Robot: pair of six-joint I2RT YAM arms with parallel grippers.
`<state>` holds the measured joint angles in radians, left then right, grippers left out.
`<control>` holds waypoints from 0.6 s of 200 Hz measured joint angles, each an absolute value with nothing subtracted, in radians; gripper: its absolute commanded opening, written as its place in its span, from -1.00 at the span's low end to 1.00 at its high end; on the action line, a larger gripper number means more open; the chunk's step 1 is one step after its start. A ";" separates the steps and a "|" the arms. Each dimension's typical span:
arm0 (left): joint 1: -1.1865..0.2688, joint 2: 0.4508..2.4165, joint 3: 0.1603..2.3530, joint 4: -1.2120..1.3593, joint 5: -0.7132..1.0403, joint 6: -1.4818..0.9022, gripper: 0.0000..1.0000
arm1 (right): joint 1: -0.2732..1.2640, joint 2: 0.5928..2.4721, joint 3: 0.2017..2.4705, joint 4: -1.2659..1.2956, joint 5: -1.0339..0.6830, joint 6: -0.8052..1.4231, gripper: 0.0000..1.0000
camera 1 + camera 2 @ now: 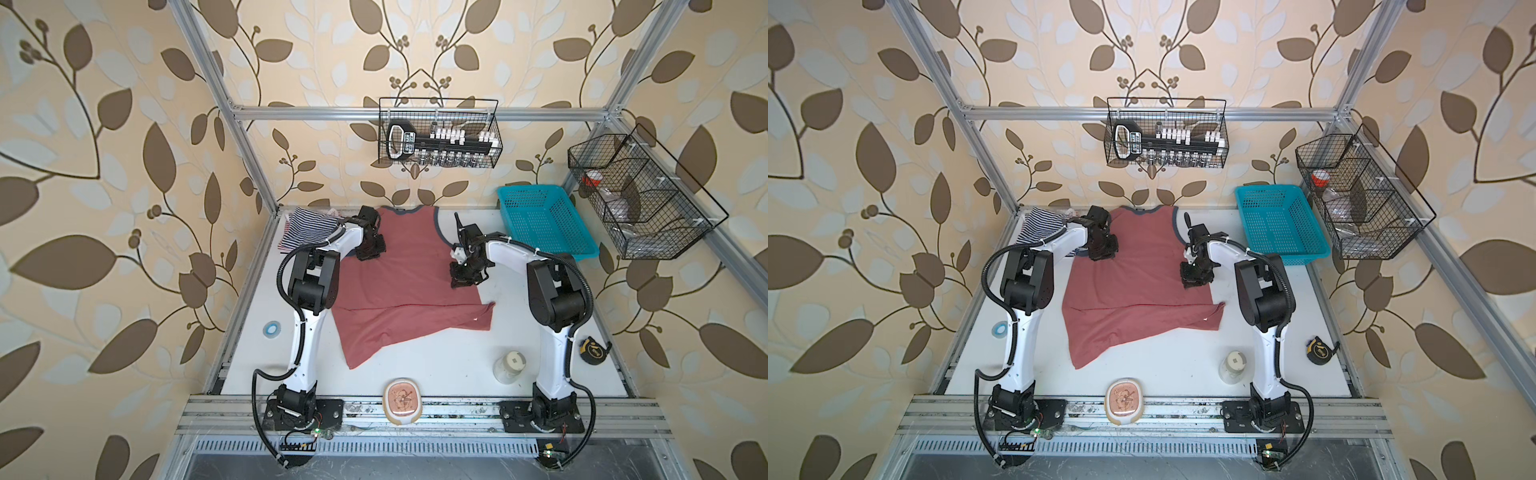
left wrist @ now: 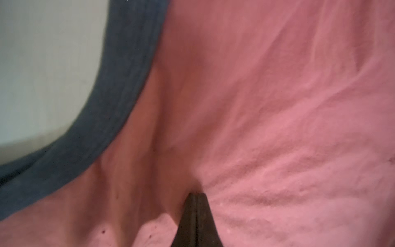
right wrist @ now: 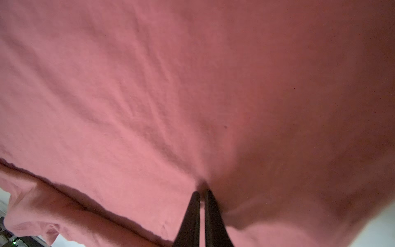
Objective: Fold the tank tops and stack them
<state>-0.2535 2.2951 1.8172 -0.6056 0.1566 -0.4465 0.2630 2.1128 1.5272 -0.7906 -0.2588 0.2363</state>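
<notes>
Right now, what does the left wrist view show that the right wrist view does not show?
Only the left wrist view: the dark blue trim curving beside bare white table. Only the right wrist view: a cloth edge lying over a lower layer. Both: the dusty red tank top, puckered into the shut tips of that arm's tool, the left tool and the right tool.

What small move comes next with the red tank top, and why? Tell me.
Probably lift both pinches together slightly: the left fingers and right fingers are shut on the red tank top, which lies spread on the table, cloth puckered at each pinch.
</notes>
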 measured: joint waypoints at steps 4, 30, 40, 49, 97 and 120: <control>-0.253 2.288 1.803 -0.597 0.157 -0.451 -1.00 | 0.258 2.122 1.542 -0.802 -0.259 0.232 -0.87; -0.247 2.209 1.663 -0.533 0.165 -0.530 -1.00 | 0.228 2.182 1.645 -0.878 -0.250 0.203 -0.91; -0.247 2.178 1.613 -0.513 0.176 -0.559 -1.00 | 0.218 2.208 1.690 -0.910 -0.244 0.191 -0.92; -0.247 2.151 1.565 -0.498 0.184 -0.586 -1.00 | 0.210 2.231 1.732 -0.938 -0.239 0.182 -0.92; -0.248 2.006 1.319 -0.390 0.259 -0.741 -1.00 | 0.186 2.395 2.026 -1.101 -0.209 0.151 -1.00; -0.250 1.950 1.223 -0.330 0.288 -0.815 -1.00 | 0.185 2.505 2.230 -1.188 -0.193 0.145 -1.00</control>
